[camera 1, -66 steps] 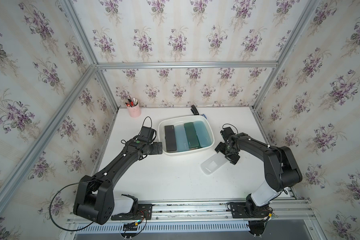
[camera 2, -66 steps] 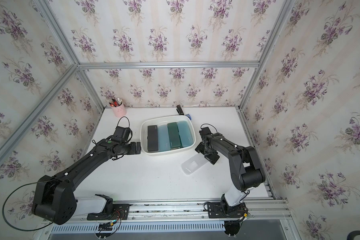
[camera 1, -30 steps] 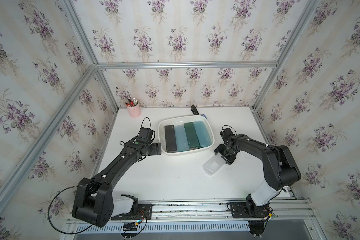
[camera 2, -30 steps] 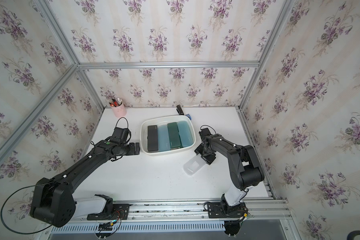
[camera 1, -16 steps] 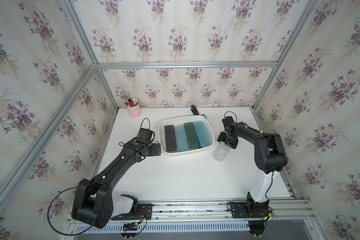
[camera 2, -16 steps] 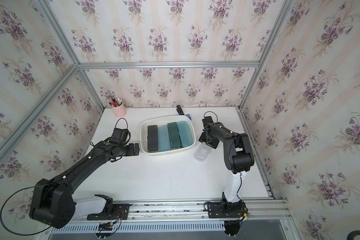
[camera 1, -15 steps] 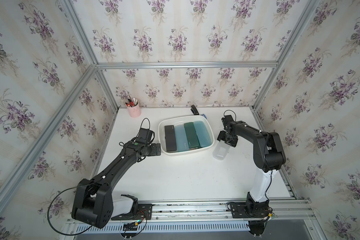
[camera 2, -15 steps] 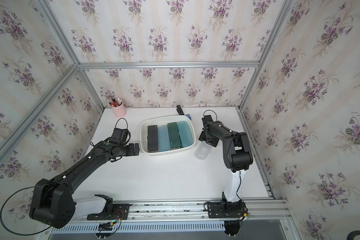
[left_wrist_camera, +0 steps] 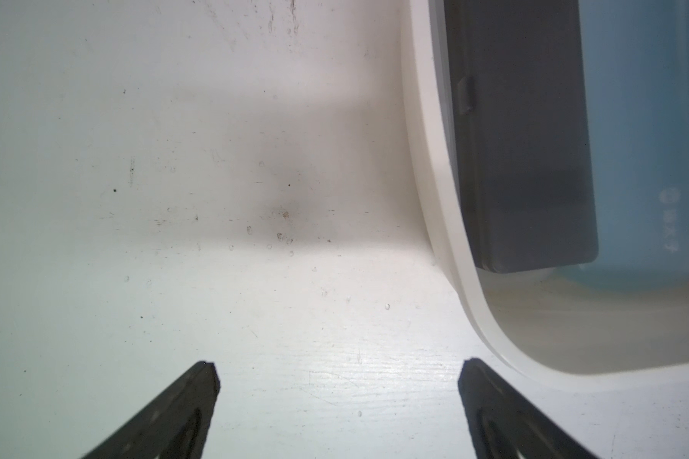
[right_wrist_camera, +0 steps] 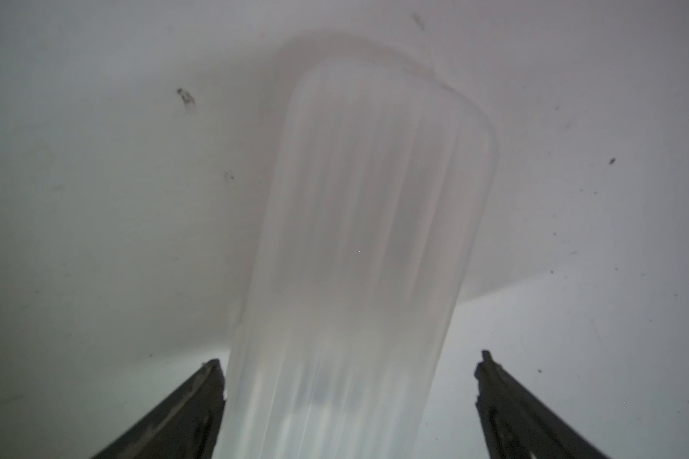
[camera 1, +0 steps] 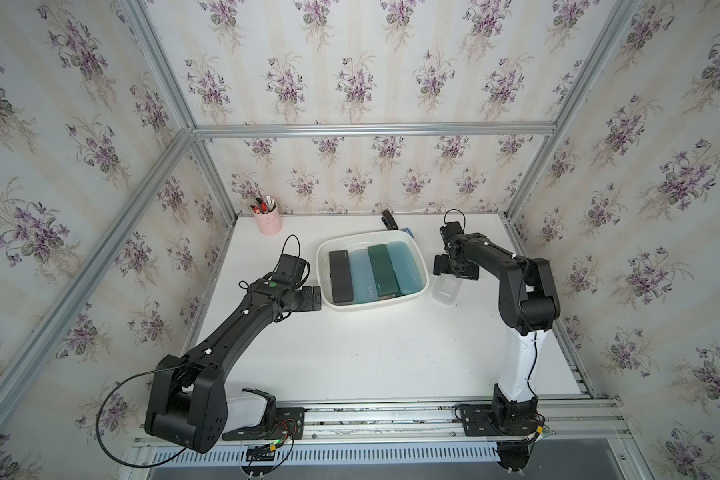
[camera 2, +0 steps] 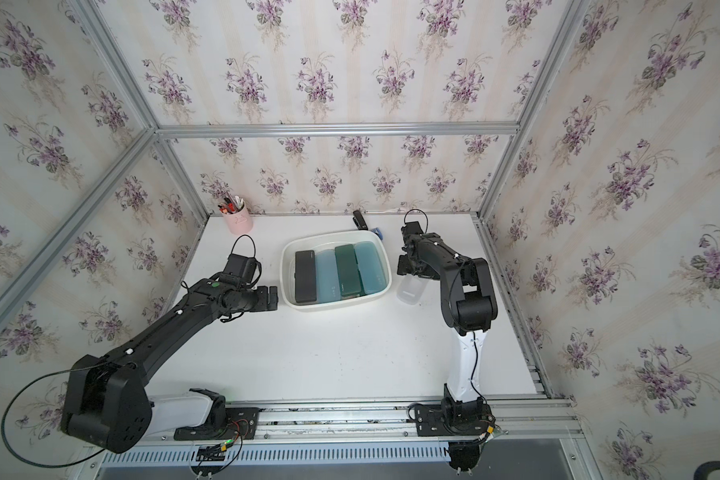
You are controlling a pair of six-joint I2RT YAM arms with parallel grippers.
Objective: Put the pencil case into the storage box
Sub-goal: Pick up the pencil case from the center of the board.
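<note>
Storage box (camera 1: 371,305) holds four cases (camera 1: 381,270); clear pencil case (camera 1: 444,291) outside; left end effector (left_wrist_camera: 338,375), right end effector (right_wrist_camera: 351,365) wide.

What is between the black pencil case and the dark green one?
A pale blue pencil case lies between the black case and the dark green case inside the storage box. Both top views show it.

Inside the black right claw (right_wrist_camera: 347,357), the pencil case (right_wrist_camera: 359,238) is milky translucent with faint lengthwise streaks. Beside the black left claw (left_wrist_camera: 337,361), the white storage box (left_wrist_camera: 434,198) holds a charcoal case (left_wrist_camera: 526,159) and a pale blue case (left_wrist_camera: 645,139); the bench (left_wrist_camera: 176,159) is white.
</note>
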